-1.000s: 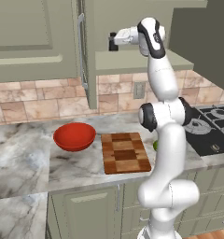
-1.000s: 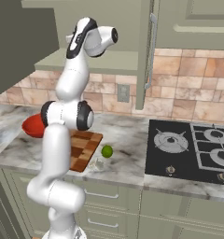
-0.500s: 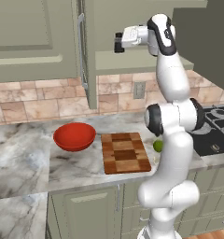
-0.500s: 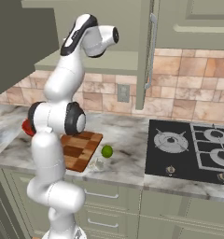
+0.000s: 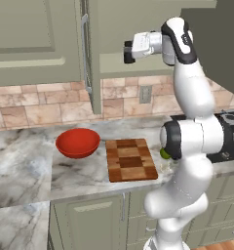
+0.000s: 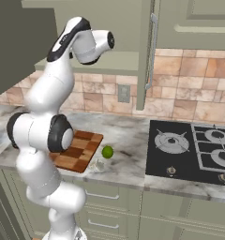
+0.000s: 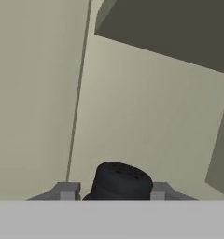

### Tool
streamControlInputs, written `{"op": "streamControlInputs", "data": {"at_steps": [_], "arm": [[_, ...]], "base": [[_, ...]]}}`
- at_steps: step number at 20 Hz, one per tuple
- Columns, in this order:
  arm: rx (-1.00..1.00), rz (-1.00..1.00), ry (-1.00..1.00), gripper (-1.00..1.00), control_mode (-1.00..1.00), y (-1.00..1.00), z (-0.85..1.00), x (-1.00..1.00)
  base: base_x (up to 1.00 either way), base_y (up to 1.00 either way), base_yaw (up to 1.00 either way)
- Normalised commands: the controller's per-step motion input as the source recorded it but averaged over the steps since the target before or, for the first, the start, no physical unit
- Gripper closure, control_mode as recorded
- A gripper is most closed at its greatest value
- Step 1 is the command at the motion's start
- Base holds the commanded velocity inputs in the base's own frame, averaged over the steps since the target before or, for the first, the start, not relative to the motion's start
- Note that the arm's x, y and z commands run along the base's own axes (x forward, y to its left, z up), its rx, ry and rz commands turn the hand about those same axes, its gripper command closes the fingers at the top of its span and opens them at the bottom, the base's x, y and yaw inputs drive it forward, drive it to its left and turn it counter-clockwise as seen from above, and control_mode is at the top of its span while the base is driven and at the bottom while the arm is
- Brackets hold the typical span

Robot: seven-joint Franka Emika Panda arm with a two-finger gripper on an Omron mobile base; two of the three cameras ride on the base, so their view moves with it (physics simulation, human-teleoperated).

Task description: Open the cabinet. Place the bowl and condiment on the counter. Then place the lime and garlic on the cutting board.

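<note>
No readable txt, labels, brands, nos. or signs anywhere. Cabinet (image 5: pixel 36 44) doors plain; bowl (image 5: pixel 78 142) & cutting board (image 5: pixel 130 159) unmarked; hob (image 6: pixel 194 152) knobs show no legible markings; wall outlet (image 6: pixel 123 93) blank; black bottle cap (image 7: pixel 121 181) between fingers carries no lettering.

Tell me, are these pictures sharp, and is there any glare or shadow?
Left base view: crisp, with a soft sheen on the red bowl and faint shadow beside it. Right base view: evenly lit, the lime sharp. Hand view: flat cabinet walls, one shaded dark, and a black bottle between the fingers.
</note>
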Motion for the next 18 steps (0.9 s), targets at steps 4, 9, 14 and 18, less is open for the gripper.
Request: {"op": "streamControlInputs", "data": {"at_steps": [4, 9, 14, 18], "arm": [[-0.03, 0.00, 0.00, 1.00, -1.00, 0.06, -0.21, -0.76], [-0.03, 0.00, 0.00, 1.00, -1.00, 0.06, -0.23, -0.76], [-0.03, 0.00, 0.00, 1.00, -1.00, 0.07, -0.30, -0.78], [-0.02, 0.01, 0.00, 1.00, -1.00, 0.08, -0.34, -0.79]], "base": [[0.00, 0.00, 0.00], [0.00, 0.00, 0.00], [0.00, 0.00, 0.00], [0.00, 0.00, 0.00]]}}
